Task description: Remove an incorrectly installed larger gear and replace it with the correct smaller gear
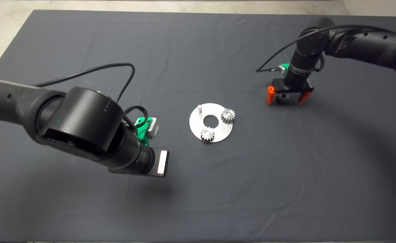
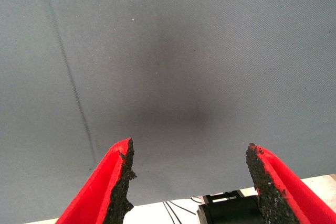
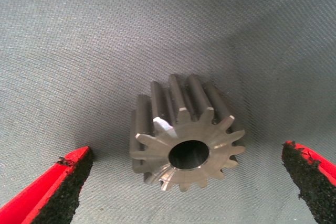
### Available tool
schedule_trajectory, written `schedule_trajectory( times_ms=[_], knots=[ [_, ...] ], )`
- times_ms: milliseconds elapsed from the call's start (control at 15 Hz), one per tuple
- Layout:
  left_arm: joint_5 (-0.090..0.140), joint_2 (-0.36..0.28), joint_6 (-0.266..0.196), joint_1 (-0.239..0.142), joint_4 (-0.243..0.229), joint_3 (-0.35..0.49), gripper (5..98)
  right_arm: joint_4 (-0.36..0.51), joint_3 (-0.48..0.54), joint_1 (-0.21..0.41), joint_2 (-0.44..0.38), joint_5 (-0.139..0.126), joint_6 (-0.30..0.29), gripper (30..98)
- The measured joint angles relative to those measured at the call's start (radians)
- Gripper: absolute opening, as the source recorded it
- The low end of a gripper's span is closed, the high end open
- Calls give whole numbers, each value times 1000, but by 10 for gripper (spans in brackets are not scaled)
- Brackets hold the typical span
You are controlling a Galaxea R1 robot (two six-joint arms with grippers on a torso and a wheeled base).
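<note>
The round silver plate (image 1: 218, 130) lies in the middle of the dark mat (image 1: 198, 202) on the table. Two small gears (image 1: 228, 115) sit on its pins, and a third pin (image 1: 199, 108) stands bare. So the larger gear looks to be off the plate already, and that spot waits for the right gear.

Well away from the plate, the right hand (image 1: 284, 98) is low over the mat with a gear (image 1: 281, 98) standing between its red fingers. The right wrist view shows this gear (image 3: 185, 132) up close, resting on the mat, with the black pads (image 3: 65, 190) wide apart on both sides and not touching it. The hand is open. I cannot tell for sure from these pictures if this is the larger gear just set down or the smaller gear about to be picked up. No other loose gear shows anywhere.

The left hand (image 2: 190, 182) is open too and holds nothing. It hangs over bare mat to the left of the plate.

The head view shows the plate and the bare pin, which the wrist views miss. Only the right wrist view shows the gap between pads and gear.

What is left: put the smaller gear on the bare pin.
</note>
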Motion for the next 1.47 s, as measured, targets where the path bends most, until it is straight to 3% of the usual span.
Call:
schedule_trajectory(
  times_ms=[933, 1467],
  knots=[
    [0, 55, 0, 0, 0, -66, 537, -45, -1, 0, 6, 2, -11, 954],
    [0, 77, 0, 0, 0, -74, 537, -53, 4, -3, 6, 11, -11, 838]
  ],
)
